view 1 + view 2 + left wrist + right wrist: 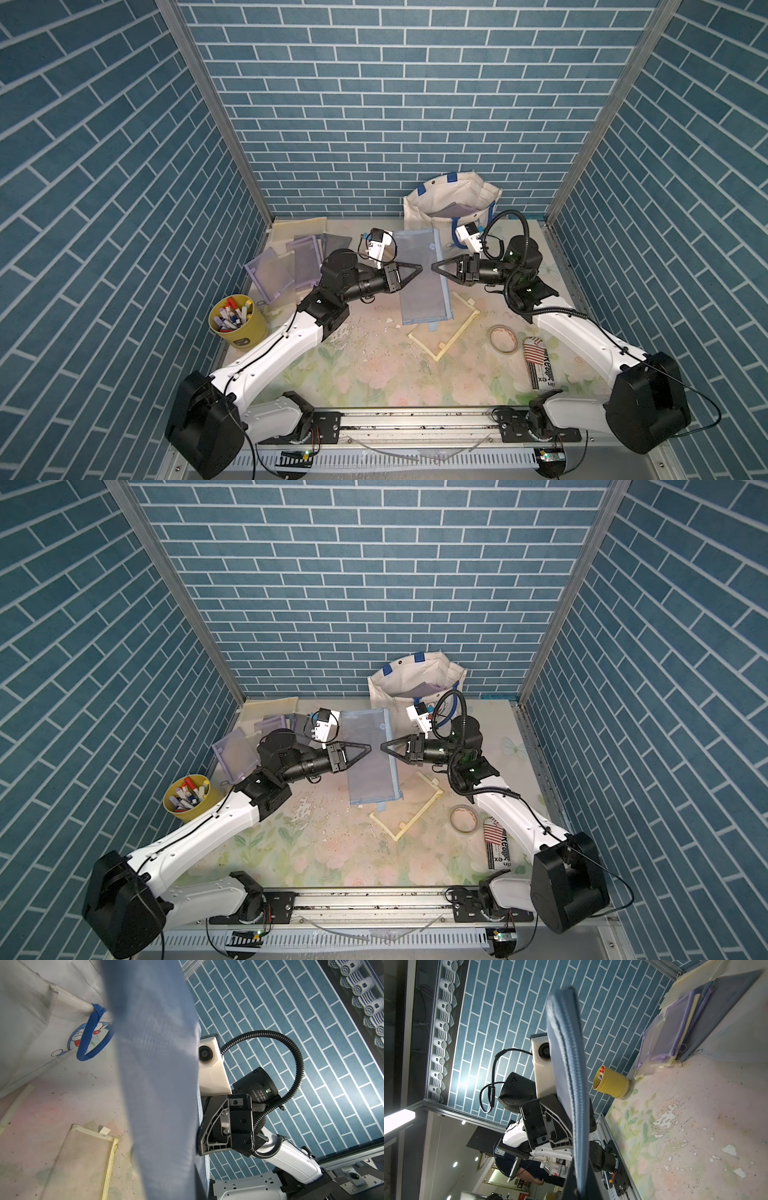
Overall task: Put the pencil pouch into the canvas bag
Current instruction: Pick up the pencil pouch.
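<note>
Blue brick-pattern walls on three sides, with a worn floral table [353, 374] as the work surface. Holds the pencil pouch [422, 295] (blue mesh, zipper along one long side) lifted above the middle of the table, between the two arms. Clamps the right gripper [435, 266] closed on the pouch's zipper edge. Sets the left gripper [417, 268] against the mesh from the opposite side; cannot tell whether its jaws pinch the fabric. Places the canvas bag [419, 208] upright at the back of the table, just beyond the pouch's far end, mouth open upward, with a purple item [455, 208] inside. Registers the pouch as outside the bag. Includes also a yellow cup of markers [237, 320] at the left edge, purple pouches [303, 257] behind the left arm, a cream pouch [451, 332] flat on the table, and a tape roll [503, 338] nearby.
</note>
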Controlling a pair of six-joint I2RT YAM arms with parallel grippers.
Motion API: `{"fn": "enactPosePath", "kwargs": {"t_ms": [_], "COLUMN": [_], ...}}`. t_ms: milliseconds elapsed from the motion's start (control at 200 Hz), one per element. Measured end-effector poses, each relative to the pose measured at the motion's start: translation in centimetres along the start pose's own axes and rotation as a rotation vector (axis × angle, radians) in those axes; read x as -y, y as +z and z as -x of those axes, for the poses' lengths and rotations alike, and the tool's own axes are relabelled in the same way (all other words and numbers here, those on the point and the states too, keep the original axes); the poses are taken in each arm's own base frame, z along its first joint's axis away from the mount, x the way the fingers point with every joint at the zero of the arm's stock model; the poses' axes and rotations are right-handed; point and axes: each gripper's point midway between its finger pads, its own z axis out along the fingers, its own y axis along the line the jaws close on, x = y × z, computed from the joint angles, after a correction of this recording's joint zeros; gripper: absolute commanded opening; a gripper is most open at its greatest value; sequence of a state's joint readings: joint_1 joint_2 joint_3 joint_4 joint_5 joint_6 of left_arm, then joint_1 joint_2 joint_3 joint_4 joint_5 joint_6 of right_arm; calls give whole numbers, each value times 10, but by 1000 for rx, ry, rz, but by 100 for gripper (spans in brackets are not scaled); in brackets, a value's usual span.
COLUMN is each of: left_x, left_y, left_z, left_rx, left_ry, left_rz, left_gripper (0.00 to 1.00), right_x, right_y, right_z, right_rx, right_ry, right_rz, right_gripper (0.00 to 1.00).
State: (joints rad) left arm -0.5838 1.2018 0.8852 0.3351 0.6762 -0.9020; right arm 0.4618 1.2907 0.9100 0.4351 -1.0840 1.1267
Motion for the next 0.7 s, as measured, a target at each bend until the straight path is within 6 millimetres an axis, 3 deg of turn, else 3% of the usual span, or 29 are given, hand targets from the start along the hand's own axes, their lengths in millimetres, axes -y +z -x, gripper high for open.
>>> {"fn": "enactPosePath", "kwargs": {"t_ms": [145,240,340,460,585,700], "left_x": [-8,-19,-33,-51,-79,-99], "left_y": [-3,-10,-27,-51,-71,-83], "left_z": [1,-1,-1,-3,-15,-29], "left_rx": [12,33,76,108,79,24], "left_ry": [-18,-18,-15,16,42,52], "left_rz": [27,92,207,367,542,646], "left_gripper": [77,99,99,99,99,99], "right_x": [10,17,17,-2,-20,-21], "right_y": [-5,-14,-27,-41,-54,-68], "right_z": [-3,4,26,69,130,189], "right_rx": [6,49,132,244,382,537], "right_ry": [21,26,2,-49,-93,-96], "right_rz": [-54,-110,-195,-263,-336,-419], "right_gripper": [0,0,0,0,0,0]}}
